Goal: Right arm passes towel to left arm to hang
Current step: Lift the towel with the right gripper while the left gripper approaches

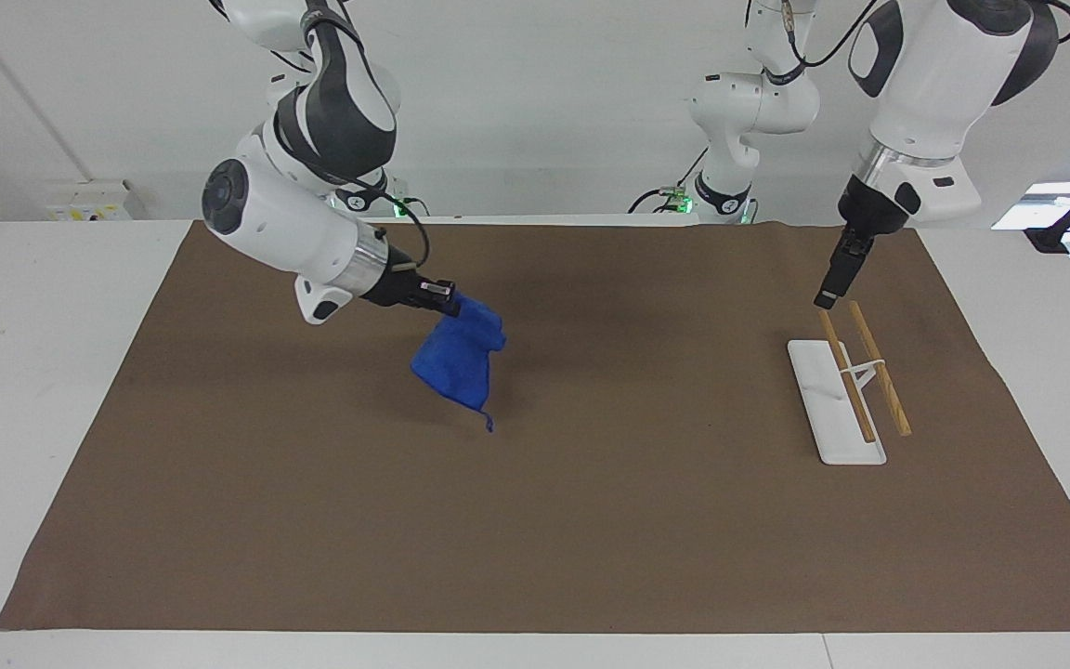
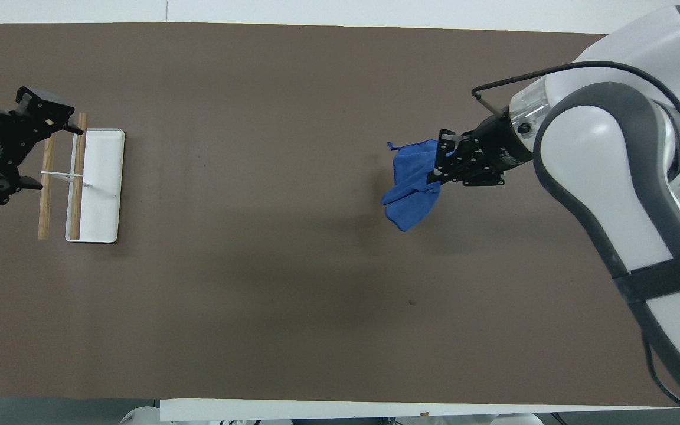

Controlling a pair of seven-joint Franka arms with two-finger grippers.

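The bright blue towel [image 1: 461,360] [image 2: 412,190] hangs bunched in the air over the brown mat, its small loop tag dangling at the bottom. My right gripper [image 1: 450,302] [image 2: 437,169] is shut on the towel's top edge, its arm reaching out level from the right arm's end toward the table's middle. My left gripper [image 1: 825,295] [image 2: 54,156] points down with open fingers and holds nothing. It hovers high over the hanging rack [image 1: 834,409] [image 2: 101,183], above its two wooden bars [image 1: 879,367].
A brown mat [image 1: 591,520] covers most of the white table. The rack, a white base with two wooden bars on a thin stand, sits toward the left arm's end. A third white arm [image 1: 749,102] stands at the robots' end of the table.
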